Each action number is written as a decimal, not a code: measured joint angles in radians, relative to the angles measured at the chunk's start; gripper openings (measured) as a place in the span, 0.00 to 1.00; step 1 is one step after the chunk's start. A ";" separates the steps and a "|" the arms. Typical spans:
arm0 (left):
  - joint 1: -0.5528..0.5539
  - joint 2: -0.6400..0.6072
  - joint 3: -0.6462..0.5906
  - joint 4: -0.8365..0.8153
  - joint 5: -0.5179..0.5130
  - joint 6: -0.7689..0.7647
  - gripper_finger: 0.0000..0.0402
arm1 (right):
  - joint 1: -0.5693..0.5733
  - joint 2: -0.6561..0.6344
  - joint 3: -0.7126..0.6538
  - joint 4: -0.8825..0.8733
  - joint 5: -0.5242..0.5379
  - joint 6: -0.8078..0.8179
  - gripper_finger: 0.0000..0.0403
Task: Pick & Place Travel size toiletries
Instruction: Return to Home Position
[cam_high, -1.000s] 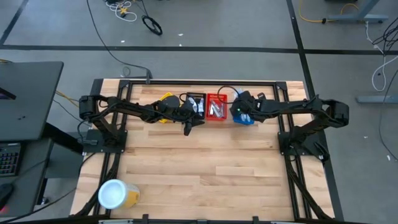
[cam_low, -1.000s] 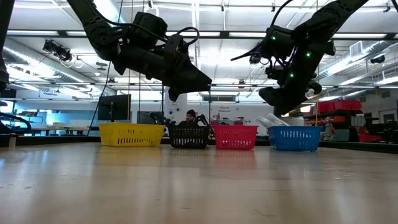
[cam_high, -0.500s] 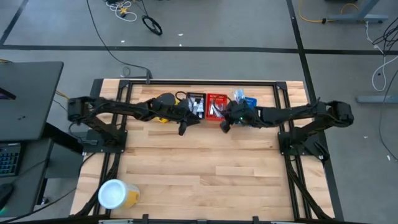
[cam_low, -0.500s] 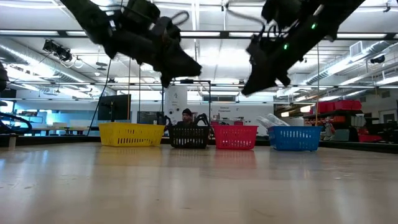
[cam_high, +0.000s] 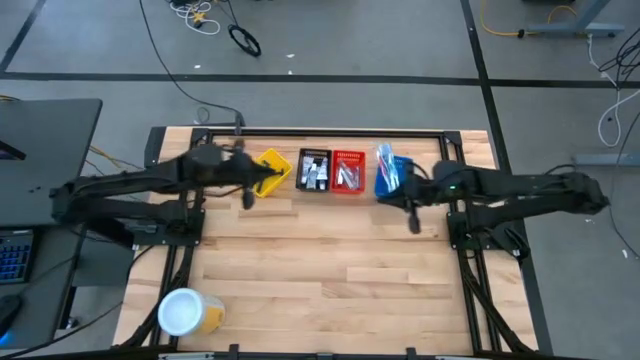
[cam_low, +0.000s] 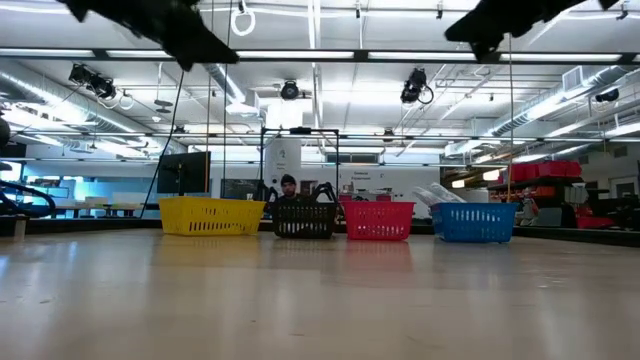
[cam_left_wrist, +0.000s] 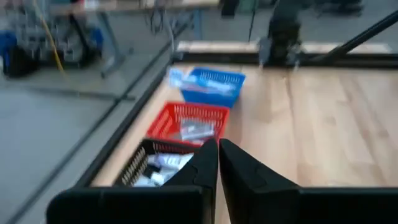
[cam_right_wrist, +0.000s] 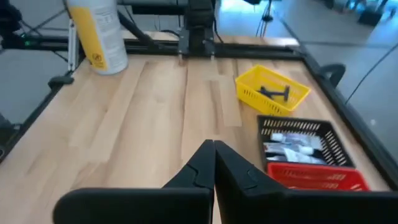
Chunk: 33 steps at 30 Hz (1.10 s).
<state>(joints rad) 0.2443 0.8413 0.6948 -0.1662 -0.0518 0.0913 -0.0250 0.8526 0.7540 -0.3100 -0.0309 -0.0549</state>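
Four small baskets stand in a row at the table's far edge. The yellow basket (cam_high: 270, 170) holds a dark razor (cam_right_wrist: 273, 92). White tubes (cam_right_wrist: 292, 144) lie in the black basket (cam_high: 314, 170), silvery packets (cam_left_wrist: 196, 130) in the red basket (cam_high: 348, 172), and toothbrushes (cam_high: 385, 160) in the blue basket (cam_high: 395, 178). My left gripper (cam_high: 247, 198) hangs shut and empty, high above the table, just near-left of the yellow basket. My right gripper (cam_high: 413, 222) is shut and empty too, high up, near-right of the blue basket. Both sets of fingers show pressed together in the wrist views (cam_left_wrist: 217, 158) (cam_right_wrist: 213, 155).
A large yellow jar with a white lid (cam_high: 185, 312) stands at the table's near left corner. Bare wood (cam_high: 320, 260) fills the middle and near part of the table. Black frame rails (cam_high: 320, 132) run along the far edge and both sides.
Both grippers have risen, almost out of the top of the low view, and drawn back from the baskets. The left has gone toward the table's left edge. The right has left the blue basket, swung toward the near edge, and tipped from pointing down to nearly level.
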 joint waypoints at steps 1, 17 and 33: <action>0.000 -0.049 -0.020 0.002 0.007 0.013 0.06 | 0.003 -0.030 0.000 -0.028 0.002 -0.016 0.01; 0.000 -0.741 -0.489 0.139 0.048 -0.036 0.07 | 0.005 -0.445 -0.419 0.195 0.000 -0.013 0.01; -0.001 -0.839 -0.579 0.198 0.122 -0.035 0.03 | 0.006 -0.727 -0.614 0.205 -0.035 -0.009 0.01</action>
<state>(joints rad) 0.2437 0.0019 0.1161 0.0322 0.0706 0.0566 -0.0189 0.1255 0.1402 -0.1047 -0.0657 -0.0639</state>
